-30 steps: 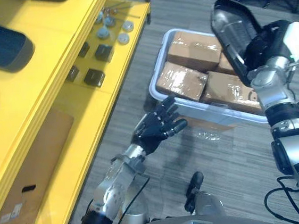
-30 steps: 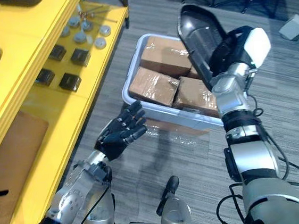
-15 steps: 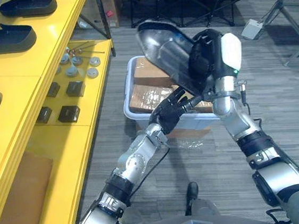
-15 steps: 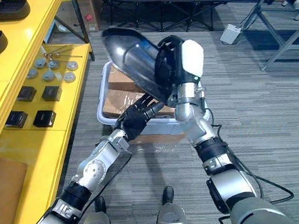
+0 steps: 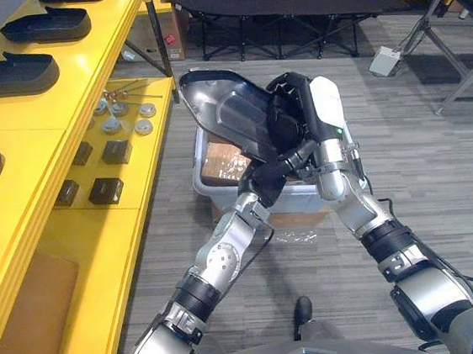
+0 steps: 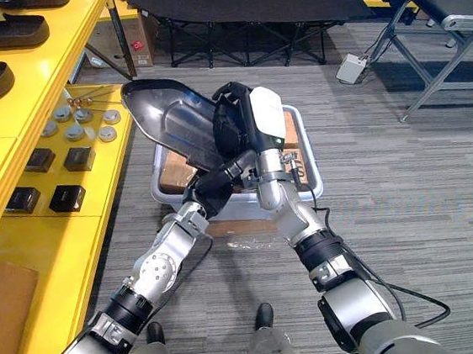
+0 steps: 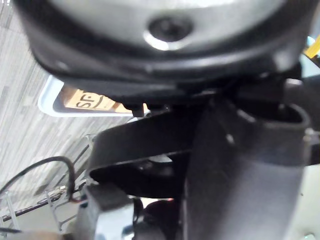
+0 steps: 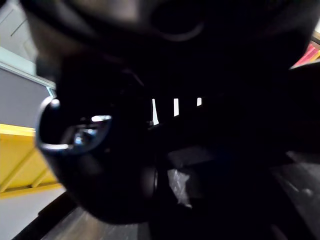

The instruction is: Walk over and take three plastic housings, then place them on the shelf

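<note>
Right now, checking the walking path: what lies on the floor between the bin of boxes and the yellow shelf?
Bare grey floor separates bin and shelf, shown in both eye views.

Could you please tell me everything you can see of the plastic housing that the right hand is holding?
The plastic housing is a dark, glossy, elongated shell with a rounded far end, its hollow side turned up. It hangs tilted in the air above the pale bin of wrapped boxes. The right hand grips its near end; the left hand sits just beneath it.
</note>
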